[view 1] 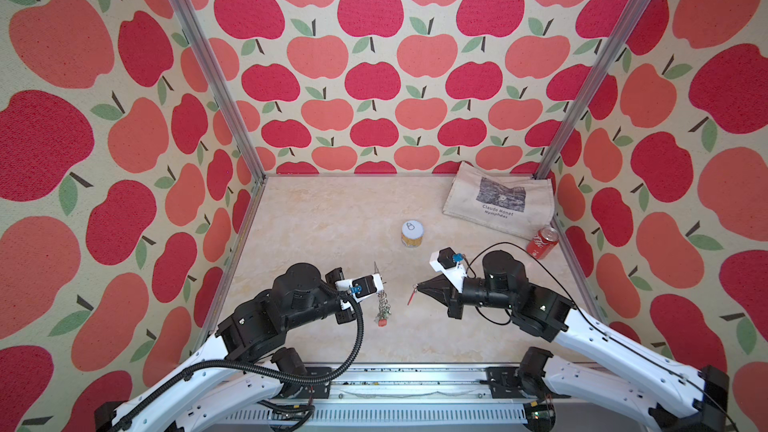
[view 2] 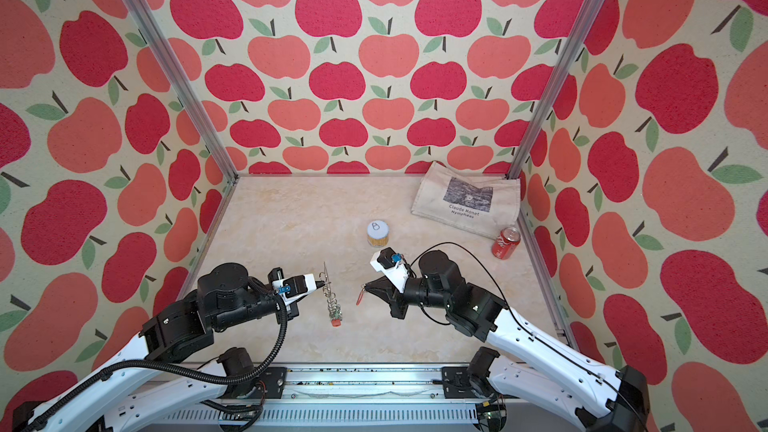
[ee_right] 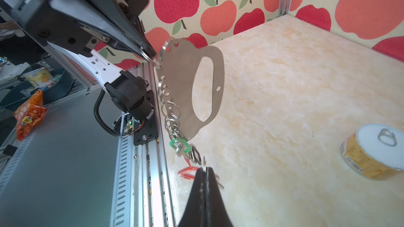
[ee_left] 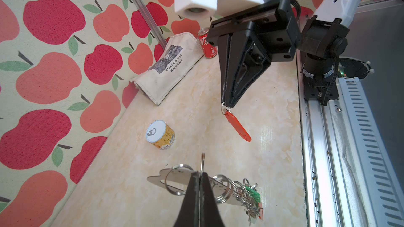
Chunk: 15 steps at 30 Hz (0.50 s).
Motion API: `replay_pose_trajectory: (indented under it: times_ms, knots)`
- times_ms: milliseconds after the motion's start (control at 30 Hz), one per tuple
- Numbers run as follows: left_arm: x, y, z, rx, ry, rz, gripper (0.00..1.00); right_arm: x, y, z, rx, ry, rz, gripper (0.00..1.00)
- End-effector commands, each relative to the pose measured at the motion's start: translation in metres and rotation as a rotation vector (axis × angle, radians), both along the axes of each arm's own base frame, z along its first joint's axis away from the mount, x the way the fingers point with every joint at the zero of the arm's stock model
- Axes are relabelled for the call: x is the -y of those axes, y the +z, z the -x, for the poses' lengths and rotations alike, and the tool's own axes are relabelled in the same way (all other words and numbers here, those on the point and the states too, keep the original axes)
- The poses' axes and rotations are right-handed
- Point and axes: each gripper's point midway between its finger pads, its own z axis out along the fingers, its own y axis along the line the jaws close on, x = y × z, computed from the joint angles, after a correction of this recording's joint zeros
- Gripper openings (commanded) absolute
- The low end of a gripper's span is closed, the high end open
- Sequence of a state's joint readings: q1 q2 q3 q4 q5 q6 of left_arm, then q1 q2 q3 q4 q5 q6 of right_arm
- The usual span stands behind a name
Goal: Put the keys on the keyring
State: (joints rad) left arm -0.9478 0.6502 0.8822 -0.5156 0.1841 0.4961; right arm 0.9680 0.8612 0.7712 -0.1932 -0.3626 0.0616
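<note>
Top views: tin (view 1: 412, 234), tote (view 1: 498, 201) beyond keyring (view 1: 383, 305)

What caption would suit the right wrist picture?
Left gripper dangles the keyring; right gripper pinches a red-tagged key.

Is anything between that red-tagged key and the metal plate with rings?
Nothing visible. The right gripper holds the red-tagged key and the left gripper holds the keyring up, with open air between them. The tin can stands farther back.
</note>
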Motion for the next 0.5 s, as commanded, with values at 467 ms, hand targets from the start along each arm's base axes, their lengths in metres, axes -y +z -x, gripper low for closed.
replay_pose_trajectory:
  times_ms: [467]
  knots:
    - [0.05, 0.026, -0.016, 0.178, -0.13, -0.079, 0.0, 0.017, 0.053, 0.012, 0.386, 0.183, 0.166, 0.0]
